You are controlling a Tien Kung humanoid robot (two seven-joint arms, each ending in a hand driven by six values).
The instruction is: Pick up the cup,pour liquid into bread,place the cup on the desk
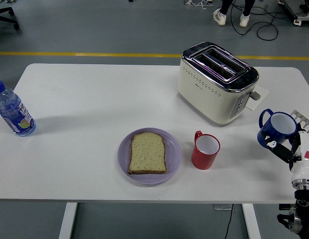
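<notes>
My right hand [285, 150] comes in from the lower right and is shut on a blue cup [274, 127], holding it upright above the table's right side. The cup's white inside faces up and its handle points left. A red cup [205, 151] stands on the table left of it, well apart from the hand. A slice of bread [148, 153] lies flat on a purple plate [173, 160] just left of the red cup. The left arm is out of the picture.
A cream toaster [217, 82] stands behind the red cup. A metal rack [302, 117] peeks out behind the blue cup at the right edge. A water bottle [13, 110] stands at the far left. A person's feet [231, 17] show beyond the table.
</notes>
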